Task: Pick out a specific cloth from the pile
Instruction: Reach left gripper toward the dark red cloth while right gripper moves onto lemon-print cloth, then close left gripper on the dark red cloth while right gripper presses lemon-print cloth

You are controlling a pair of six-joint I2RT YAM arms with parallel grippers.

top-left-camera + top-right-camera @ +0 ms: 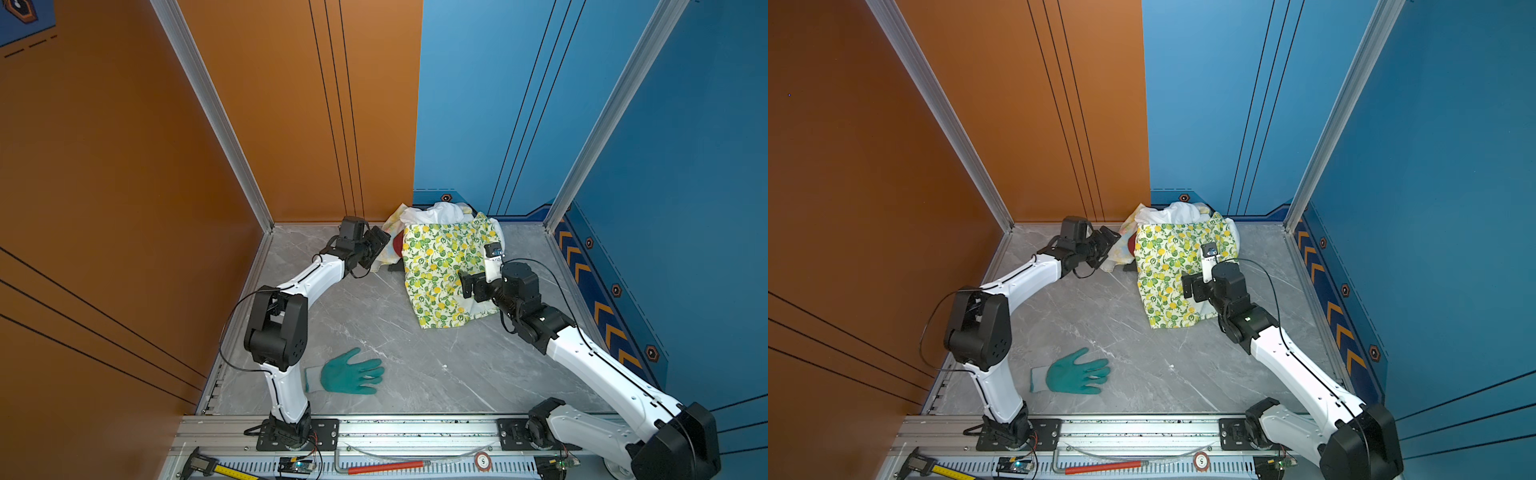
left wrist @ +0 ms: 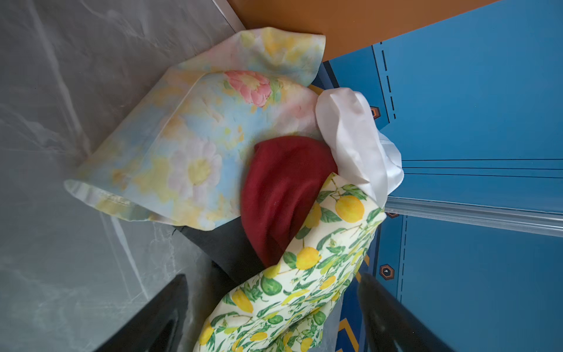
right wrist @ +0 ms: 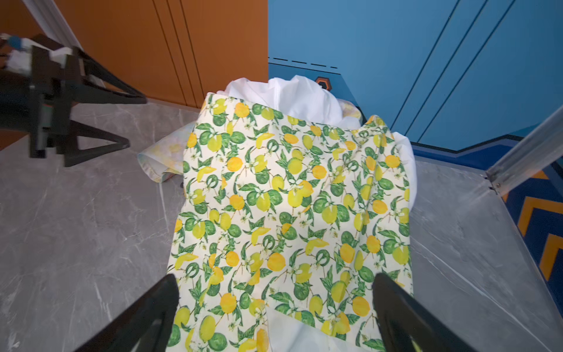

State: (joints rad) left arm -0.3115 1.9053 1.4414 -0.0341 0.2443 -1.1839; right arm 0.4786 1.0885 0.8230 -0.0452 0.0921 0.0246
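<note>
Here, left pincer [image 3: 137, 121] gaping empty near red cloth [image 2: 283, 195], right pincer [image 3: 274, 277] wide, empty.

The white-and-black left arm [image 1: 309, 280] rises from its base, folds sharply at the elbow and reaches forward. Its black parallel left gripper [image 1: 376, 245] is rolled onto its side, jaws spread wide and holding nothing. The matching right arm [image 1: 602, 368] stretches forward and inward at a low slant. Its right gripper [image 3: 274, 277] also stands wide apart, unloaded.

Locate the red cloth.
The dark red cloth peeks from the left side of the pile in both top views, tucked between the lemon-print cloth and pastel floral cloth.
</note>
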